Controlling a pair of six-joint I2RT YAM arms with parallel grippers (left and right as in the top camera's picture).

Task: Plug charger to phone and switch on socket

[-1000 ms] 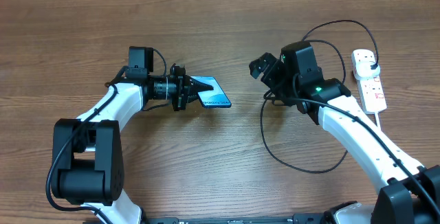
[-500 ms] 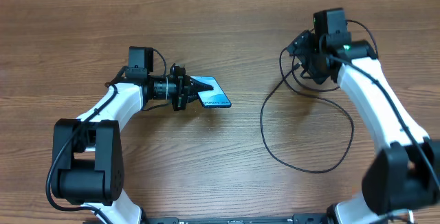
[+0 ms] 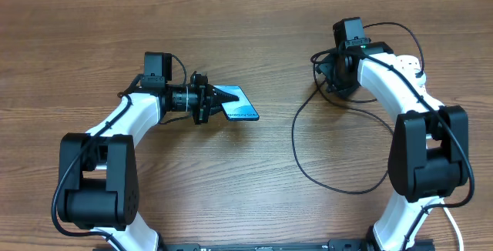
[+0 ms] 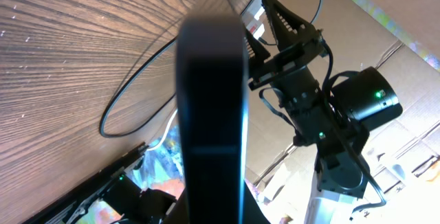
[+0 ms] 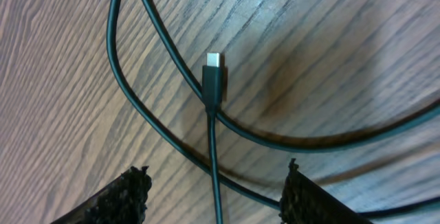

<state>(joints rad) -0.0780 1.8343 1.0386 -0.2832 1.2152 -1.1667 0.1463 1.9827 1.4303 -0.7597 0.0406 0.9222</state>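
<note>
My left gripper [image 3: 214, 102] is shut on the phone [image 3: 237, 105], holding its blue screen tilted well above the table; the left wrist view shows the phone edge-on as a dark bar [image 4: 212, 114]. The charger is a thin black cable looping across the table [image 3: 293, 139]. Its small connector tip [image 5: 214, 76] lies flat on the wood, crossing over another strand of the cable. My right gripper [image 5: 214, 186] is open just above the cable, with the strand behind the tip running between its fingers. In the overhead view it [image 3: 333, 78] points down at the back right. The socket is partly hidden under my right arm.
The table is brown wood [image 3: 231, 182]. The cable's big loop [image 3: 339, 189] spreads over the front right. The left wrist view shows my right arm [image 4: 323, 100] across the table.
My right arm has swung from the table's centre to the back right and lowered its open gripper over the cable's tip. It now covers part of the socket. My left arm and the phone have not moved.
</note>
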